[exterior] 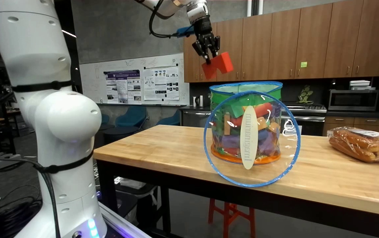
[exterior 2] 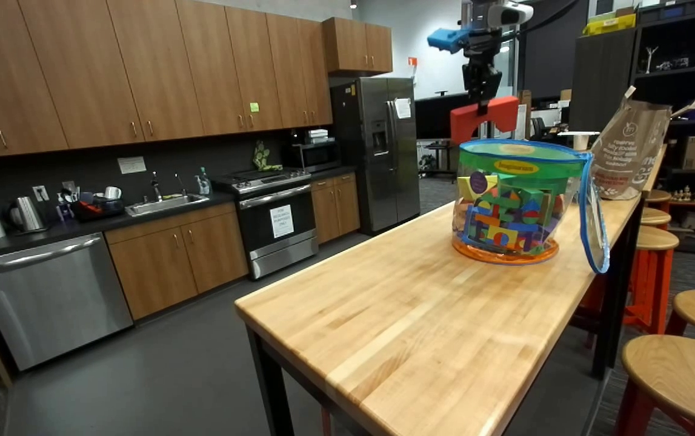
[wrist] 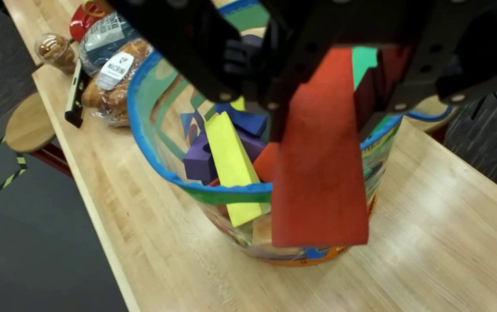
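Red block, gripped by the end effector, hangs above the tub in an exterior view. In an exterior view, the tub's lid hangs near the edge of the table. In the wrist view, bread lies beside the open tub.

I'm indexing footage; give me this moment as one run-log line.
fingers: closed on red arch block | block: held up near top of see-through container | contents: coloured blocks | lid: hanging open

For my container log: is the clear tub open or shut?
Open: in both exterior views the lid hangs down beside the tub, and the wrist view looks past the blue rim onto blocks inside.
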`<state>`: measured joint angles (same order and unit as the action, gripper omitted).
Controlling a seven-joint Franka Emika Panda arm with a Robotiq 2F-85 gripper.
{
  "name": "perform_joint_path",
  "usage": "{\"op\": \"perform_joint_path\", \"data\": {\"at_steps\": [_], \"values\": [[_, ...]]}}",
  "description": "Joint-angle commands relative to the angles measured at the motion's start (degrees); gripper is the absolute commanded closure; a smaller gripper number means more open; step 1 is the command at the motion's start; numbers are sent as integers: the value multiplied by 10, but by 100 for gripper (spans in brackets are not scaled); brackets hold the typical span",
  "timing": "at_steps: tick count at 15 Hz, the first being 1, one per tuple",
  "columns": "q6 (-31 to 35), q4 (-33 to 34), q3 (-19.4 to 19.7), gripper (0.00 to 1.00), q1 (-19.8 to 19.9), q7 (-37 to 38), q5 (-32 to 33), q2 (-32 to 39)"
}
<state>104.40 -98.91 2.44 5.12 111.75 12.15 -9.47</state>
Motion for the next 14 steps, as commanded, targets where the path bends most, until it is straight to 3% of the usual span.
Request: {"op": "perform_joint_path", "data": {"at_steps": [1, 9, 14], "values": [[-12, -8, 5, 86, 14, 22, -3, -4], [-55, -17, 29, 86, 36, 53, -19, 5], [-73, -13, 49, 86, 46, 83, -84, 11]]}}
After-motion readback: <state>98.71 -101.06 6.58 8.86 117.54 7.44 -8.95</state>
